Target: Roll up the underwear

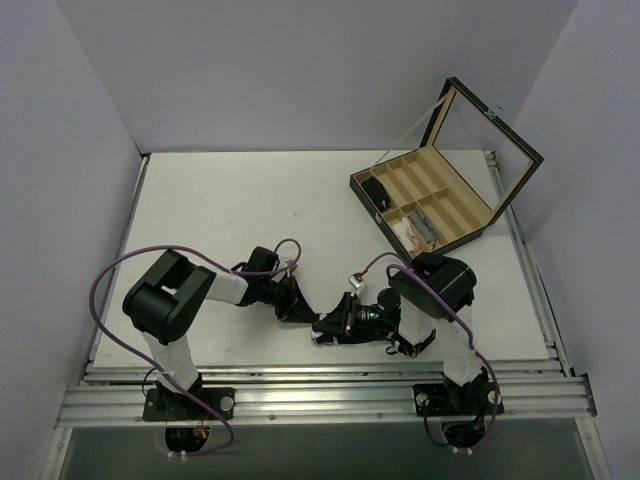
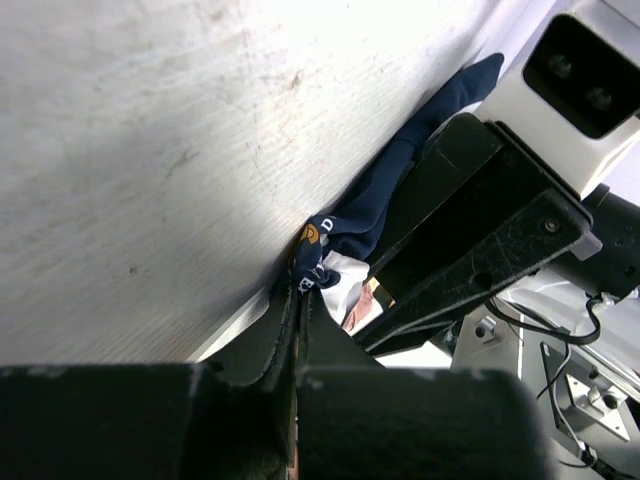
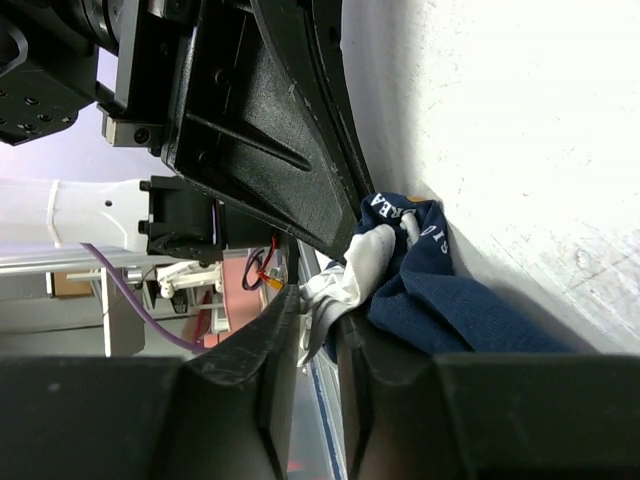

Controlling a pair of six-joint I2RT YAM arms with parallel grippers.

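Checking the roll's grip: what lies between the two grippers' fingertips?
The bunched underwear; the left gripper and right gripper meet at it from opposite sides, shown in both wrist views.

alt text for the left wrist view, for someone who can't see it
The left gripper, fingers shut, pinches an edge of the navy underwear on the white table. The right gripper sits close on the right, its black fingers at the same cloth.
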